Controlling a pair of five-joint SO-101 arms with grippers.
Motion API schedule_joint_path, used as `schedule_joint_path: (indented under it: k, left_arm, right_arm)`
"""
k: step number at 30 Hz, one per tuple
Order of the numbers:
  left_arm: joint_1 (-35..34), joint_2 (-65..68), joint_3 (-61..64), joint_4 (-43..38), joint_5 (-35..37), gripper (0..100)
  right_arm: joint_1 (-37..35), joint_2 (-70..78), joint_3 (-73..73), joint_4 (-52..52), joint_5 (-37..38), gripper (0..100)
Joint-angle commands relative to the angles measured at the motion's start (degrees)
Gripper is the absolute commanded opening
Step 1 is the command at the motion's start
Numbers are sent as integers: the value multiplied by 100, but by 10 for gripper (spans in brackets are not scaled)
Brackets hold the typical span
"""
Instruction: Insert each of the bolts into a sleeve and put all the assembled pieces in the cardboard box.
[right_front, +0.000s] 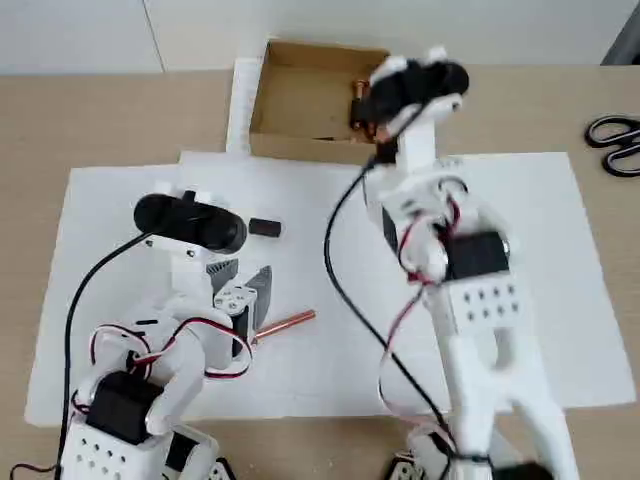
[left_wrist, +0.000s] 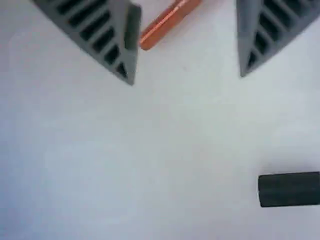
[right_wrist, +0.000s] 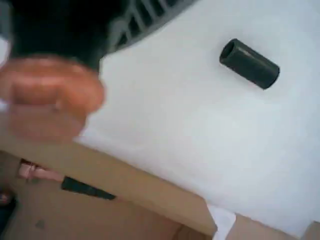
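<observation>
My left gripper hangs open low over the white paper, its grey fingers spread wide. A copper bolt lies on the paper, one end between the finger bases. A loose black sleeve lies just beyond the fingertips. My right gripper is over the right side of the cardboard box, shut on an assembled piece, a copper bolt head in a black sleeve. Another assembled piece lies inside the box.
The white paper sheet covers most of the wooden table. The box has an open flap on its left and its near wall borders the paper. Scissors lie at the far right edge.
</observation>
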Motion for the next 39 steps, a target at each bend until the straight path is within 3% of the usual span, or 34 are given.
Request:
schedule_joint_path:
  k: [1,14,23,26,32,39]
  left_arm:
    - [-35,-70,22,0,-26,127]
    - [-53,-70,22,-9,-26,127]
    - [-387,-70,22,-9,-26,127]
    - [-457,-70,22,0,-26,127]
    - [-448,-70,31,0,-26,127]
    - [-457,-70,31,0,-26,127]
  right_arm:
    - [31,1305,-1591,-48,44,4]
    - [13,6774,-7297,-295,44,4]
    - [-84,9692,-10268,-295,44,8]
    - [-154,10334,-10919,-295,44,30]
    - [-233,10695,-11156,-268,44,226]
    - [-268,10519,-11182,-242,44,208]
